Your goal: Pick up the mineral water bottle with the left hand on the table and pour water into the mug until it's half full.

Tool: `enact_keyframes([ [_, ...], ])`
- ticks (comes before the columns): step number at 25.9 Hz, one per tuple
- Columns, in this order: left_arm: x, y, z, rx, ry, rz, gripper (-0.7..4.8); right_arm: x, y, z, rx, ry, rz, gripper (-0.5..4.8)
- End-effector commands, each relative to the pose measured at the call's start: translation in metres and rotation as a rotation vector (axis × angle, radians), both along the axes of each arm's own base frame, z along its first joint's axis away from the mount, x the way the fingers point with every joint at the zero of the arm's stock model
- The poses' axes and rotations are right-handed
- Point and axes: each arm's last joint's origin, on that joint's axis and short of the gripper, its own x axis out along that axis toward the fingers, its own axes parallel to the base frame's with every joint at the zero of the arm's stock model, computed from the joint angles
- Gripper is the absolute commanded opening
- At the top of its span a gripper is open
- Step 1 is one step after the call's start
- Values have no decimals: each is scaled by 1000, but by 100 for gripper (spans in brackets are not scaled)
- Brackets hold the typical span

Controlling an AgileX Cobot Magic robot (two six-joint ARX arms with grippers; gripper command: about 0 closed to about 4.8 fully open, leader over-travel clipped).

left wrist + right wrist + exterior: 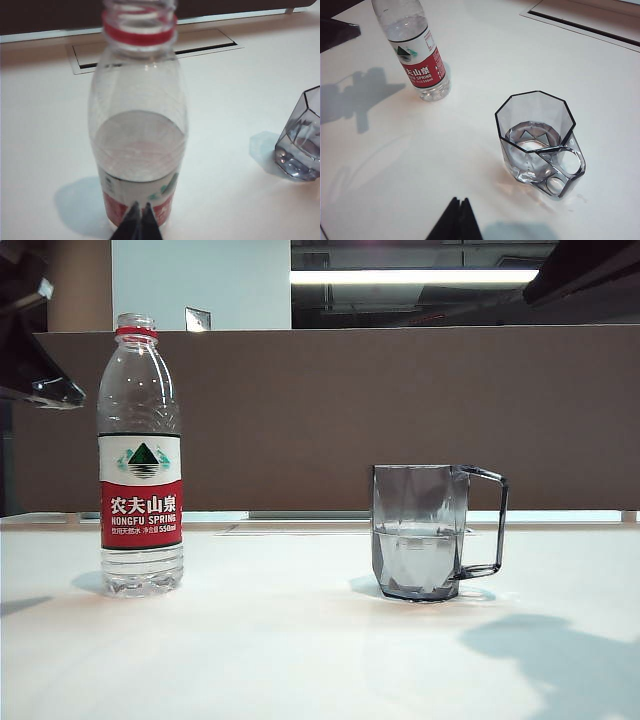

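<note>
The mineral water bottle (141, 455) is standing upright and uncapped at the left of the exterior frame on the white table (300, 660), with the mug (425, 532) sitting well apart from it, right of centre, its handle pointing right. Water (418, 555) is filling the mug to about half its height (the bottle is holding some too).

The left gripper (139, 220) is showing at the bottom centre of the left wrist frame, its dark fingertips pressed together just in front of the bottle's red label (137, 207), gripping nothing; whether they are touching the label cannot be told.

The right gripper (459, 220) is hovering at the bottom centre of the right wrist frame, its fingertips likewise meeting at a point, clear of the mug (537, 142).
</note>
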Motion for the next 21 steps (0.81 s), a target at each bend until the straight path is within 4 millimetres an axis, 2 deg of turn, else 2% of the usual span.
enact_keyframes([
  [1,-5,2,4,-6,-7,-1,-6,0,0,3,11,-20,1,-8],
  [8,-19,8,13,-84,-18,18,-6,0,0,3,11,-20,1,-8],
  [14,-36,15,20,-121,-127,13,-6,0,0,3,11,-20,1,-8],
  [21,-50,22,13,-143,-289,19,-6,0,0,3,11,-20,1,-8],
])
